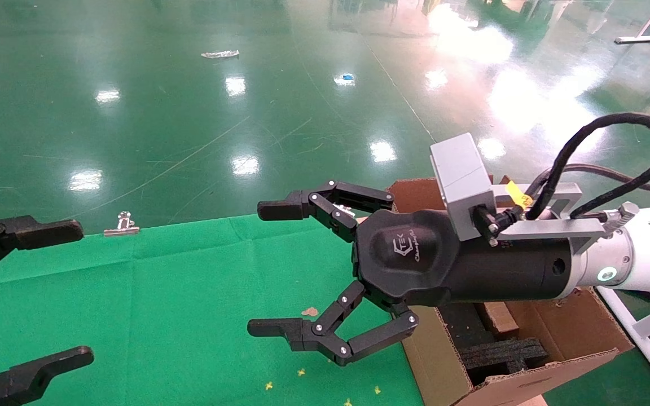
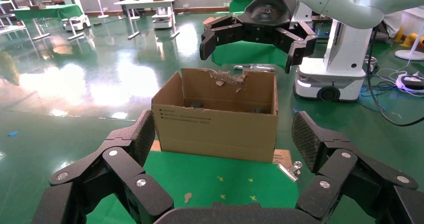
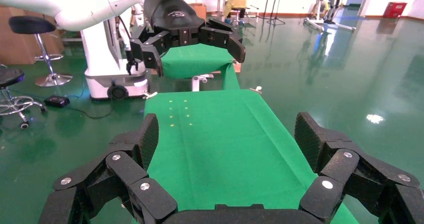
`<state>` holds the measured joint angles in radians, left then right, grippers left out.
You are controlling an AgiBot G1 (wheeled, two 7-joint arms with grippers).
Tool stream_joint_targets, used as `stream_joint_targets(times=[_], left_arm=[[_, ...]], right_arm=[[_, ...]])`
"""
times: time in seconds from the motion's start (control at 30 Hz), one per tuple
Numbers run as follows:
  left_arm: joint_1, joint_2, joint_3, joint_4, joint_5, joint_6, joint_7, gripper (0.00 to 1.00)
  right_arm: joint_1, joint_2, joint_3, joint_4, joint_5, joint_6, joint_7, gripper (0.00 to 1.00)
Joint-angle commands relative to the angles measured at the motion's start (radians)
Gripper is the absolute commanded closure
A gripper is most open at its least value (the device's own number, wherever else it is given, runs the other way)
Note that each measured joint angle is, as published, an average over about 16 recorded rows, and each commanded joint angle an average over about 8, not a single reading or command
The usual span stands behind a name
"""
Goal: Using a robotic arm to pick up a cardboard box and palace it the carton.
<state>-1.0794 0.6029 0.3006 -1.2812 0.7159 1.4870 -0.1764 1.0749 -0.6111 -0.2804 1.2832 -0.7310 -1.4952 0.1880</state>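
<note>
1. The right gripper (image 1: 271, 269) hung with its fingers spread and empty above the green-clothed table's (image 1: 150, 316) right edge.
2. The left gripper (image 1: 54, 293) waited, also apart, at the left edge.
3. The carton (image 1: 550, 338) stood beside the right edge.

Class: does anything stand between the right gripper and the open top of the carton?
Nothing visible does. The right gripper, open and empty, hangs beside the carton, whose top is open; the left gripper hangs open, farther off.
</note>
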Motion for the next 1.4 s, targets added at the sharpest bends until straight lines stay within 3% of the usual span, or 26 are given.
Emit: stream_joint_targets(times=[0.03,1.4], left_arm=[[0.000,0.000,0.000,0.000,0.000,0.000,0.000,0.00],[0.000,0.000,0.000,0.000,0.000,0.000,0.000,0.00]], right_arm=[[0.000,0.000,0.000,0.000,0.000,0.000,0.000,0.00],[0.001,0.000,0.000,0.000,0.000,0.000,0.000,0.00]])
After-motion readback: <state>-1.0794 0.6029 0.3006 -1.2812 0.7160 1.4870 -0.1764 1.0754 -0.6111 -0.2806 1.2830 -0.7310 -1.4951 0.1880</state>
